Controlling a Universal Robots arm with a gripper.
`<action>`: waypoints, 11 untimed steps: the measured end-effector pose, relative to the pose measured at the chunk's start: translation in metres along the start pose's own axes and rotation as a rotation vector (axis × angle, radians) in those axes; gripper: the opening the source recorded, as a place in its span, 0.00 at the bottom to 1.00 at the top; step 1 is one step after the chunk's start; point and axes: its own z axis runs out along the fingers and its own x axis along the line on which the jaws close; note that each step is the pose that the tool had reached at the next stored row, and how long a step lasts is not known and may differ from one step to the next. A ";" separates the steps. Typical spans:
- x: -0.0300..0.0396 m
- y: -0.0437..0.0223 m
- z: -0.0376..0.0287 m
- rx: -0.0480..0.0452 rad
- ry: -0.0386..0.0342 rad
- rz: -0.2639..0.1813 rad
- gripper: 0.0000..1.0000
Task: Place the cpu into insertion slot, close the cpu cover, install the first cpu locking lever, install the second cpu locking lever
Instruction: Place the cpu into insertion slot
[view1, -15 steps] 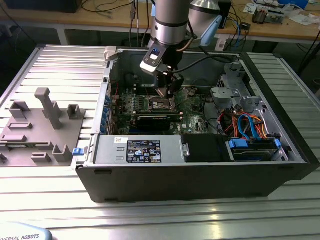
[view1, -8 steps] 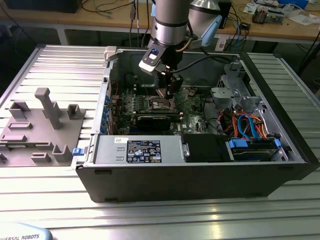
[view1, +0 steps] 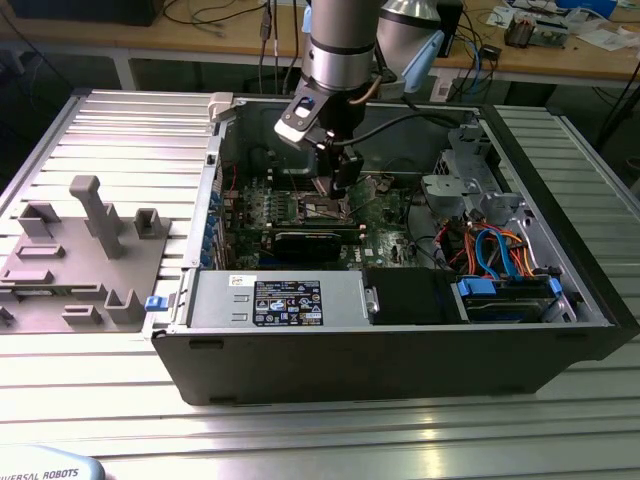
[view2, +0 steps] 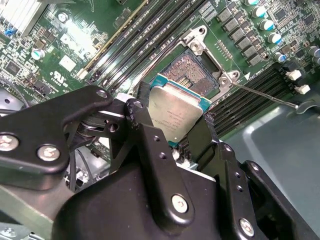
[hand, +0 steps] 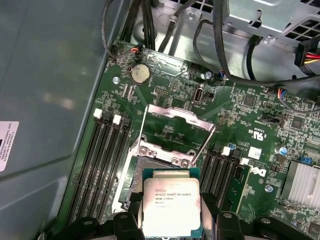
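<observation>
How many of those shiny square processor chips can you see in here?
1. The cpu is clamped in the gripper, held over the open insertion slot on the motherboard. Another could be hidden elsewhere in the computer case.

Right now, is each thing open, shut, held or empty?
cpu: held by the gripper over the slot, not seated.
slot: uncovered, empty, pins showing.
cover: flipped up, open.
lever: unlatched.
gripper: shut on the cpu.
case: open, insides showing.
</observation>
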 end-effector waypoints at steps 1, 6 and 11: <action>0.0000 0.0000 0.0001 0.0000 0.0000 0.004 0.54; 0.0000 0.0000 0.0005 0.0003 -0.0005 0.019 0.54; 0.0000 0.0000 0.0010 0.0006 -0.0008 0.030 0.54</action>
